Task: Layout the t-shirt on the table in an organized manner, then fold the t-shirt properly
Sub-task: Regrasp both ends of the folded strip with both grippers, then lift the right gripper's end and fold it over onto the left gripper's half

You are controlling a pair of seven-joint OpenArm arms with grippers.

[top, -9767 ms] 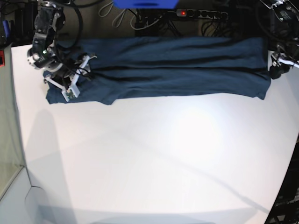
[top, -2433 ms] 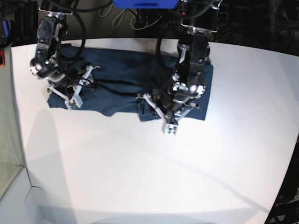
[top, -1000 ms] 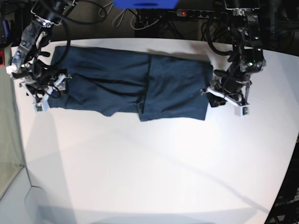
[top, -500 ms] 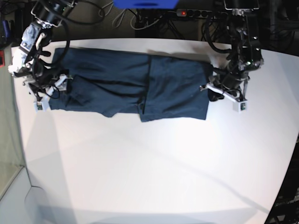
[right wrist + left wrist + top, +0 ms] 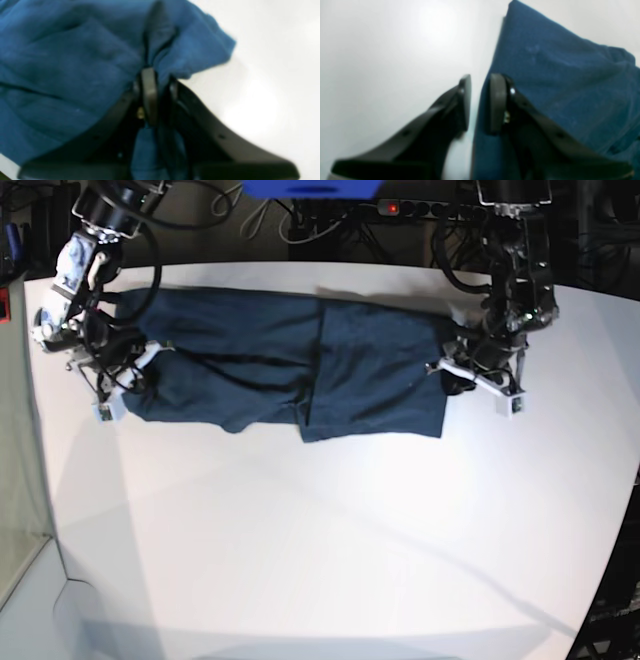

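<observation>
right hand (image 5: 160,85) pinching t-shirt (image 5: 70,62) fold

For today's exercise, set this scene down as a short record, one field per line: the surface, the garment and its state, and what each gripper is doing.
surface: large white smooth table
garment: dark navy-blue cloth t-shirt, long band, one end folded over the middle
fold edge: runs across the band near its centre
right gripper: shut on a bunched edge of the t-shirt
left gripper: jaws narrowly apart, straddling the shirt's folded edge; grip unclear
background: black power strip and cables behind table
</observation>
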